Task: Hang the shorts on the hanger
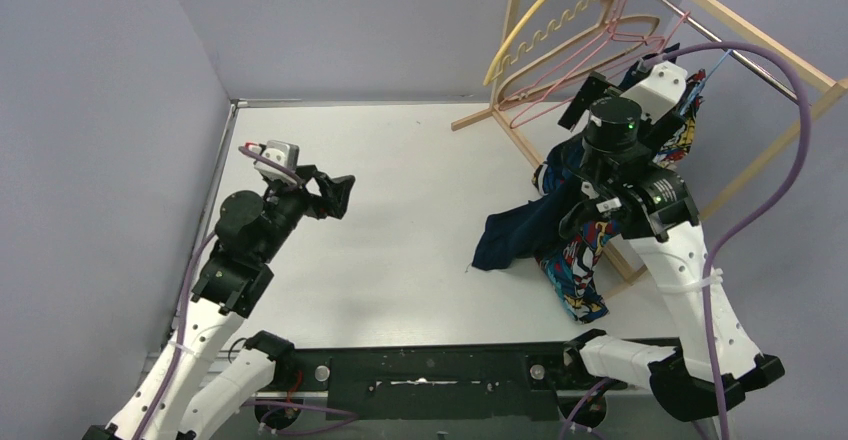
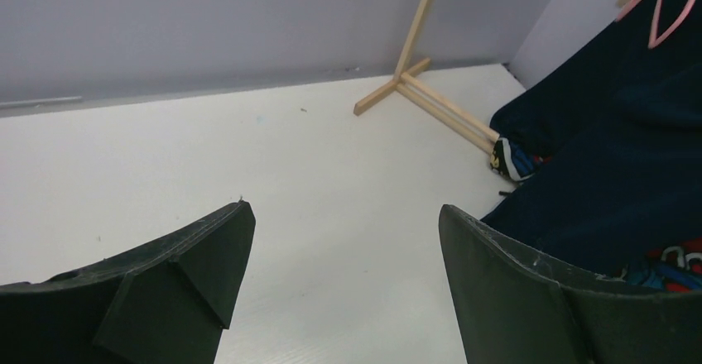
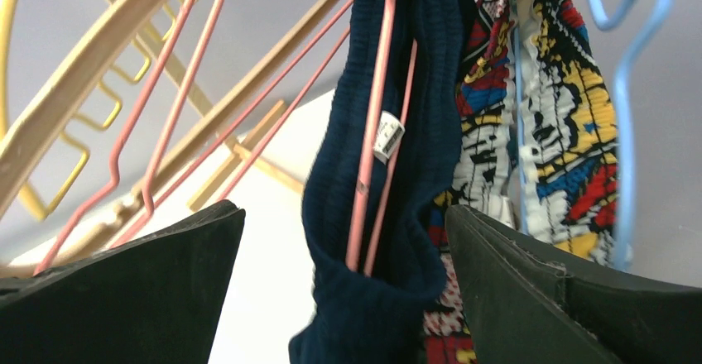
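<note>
Top and wrist views of the rig. My right gripper [image 3: 343, 211] is raised at the wooden rack [image 2: 420, 21] on the far right of the table [image 1: 420, 160]. Its fingers [image 3: 124, 298] are spread wide and pinch nothing, with a gap on either side of what hangs between them. There the shorts [image 3: 430, 50] hang by the waistband from the hanger [image 3: 373, 91]: its pink wires run down into the fold of the navy cloth, and a small white label [image 3: 387, 136] lies just beside one wire. In the top view the rest of the shorts trails from the rack down to the table, where a navy heap lies near my right arm; the stretch between is hidden behind that arm. Just right of the shorts hangs a comic-print garment [image 3: 563, 132] on a blue hanger [image 3: 621, 132], its lower end also on the table. A yellow hanger [image 1: 530, 20] and a tan hanger [image 1: 610, 30] hang farther left on the rack. My left gripper [image 2: 346, 208] hovers over bare table on the left, well apart from the shorts, fingers spread and holding nothing
</note>
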Robot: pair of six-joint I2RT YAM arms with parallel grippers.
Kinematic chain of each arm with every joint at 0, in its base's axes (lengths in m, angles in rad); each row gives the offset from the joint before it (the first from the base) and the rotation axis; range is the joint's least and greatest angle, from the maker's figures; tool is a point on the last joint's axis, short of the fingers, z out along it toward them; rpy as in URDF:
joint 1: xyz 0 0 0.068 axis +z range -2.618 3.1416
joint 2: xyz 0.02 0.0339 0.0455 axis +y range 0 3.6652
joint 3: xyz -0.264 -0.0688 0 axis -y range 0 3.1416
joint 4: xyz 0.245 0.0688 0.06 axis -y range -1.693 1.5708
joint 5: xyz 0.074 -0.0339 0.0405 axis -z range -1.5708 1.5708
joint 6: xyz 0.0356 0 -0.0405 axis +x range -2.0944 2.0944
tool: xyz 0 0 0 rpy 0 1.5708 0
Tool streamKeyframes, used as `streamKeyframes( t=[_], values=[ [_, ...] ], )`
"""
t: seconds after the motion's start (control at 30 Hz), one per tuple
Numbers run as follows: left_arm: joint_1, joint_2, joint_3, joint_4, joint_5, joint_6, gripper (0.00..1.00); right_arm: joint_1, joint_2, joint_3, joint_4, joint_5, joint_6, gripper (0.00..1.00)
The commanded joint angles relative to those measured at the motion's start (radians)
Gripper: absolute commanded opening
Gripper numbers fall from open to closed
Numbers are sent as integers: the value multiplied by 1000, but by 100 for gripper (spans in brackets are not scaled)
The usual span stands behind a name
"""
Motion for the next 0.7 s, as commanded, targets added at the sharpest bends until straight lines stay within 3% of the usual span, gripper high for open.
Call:
streamKeyframes(
  t=[0.0,0.13,0.27,0.43,0.67],
  values=[
    [5,-2,147,-143,-53,-69,83,-2,-97,16,-119,-108,18,97],
    [5,-22,203,-179,-36,-73,83,-2,-138,7,-171,-166,30,98],
    [5,-31,257,-218,-26,-83,83,-2,-163,6,-211,-341,18,98],
    [5,-42,312,-253,1,-90,83,-2,-228,-45,-173,-574,-22,98],
    [5,-93,306,-262,27,-121,83,-2,-286,-90,-121,-705,6,97]
  ],
)
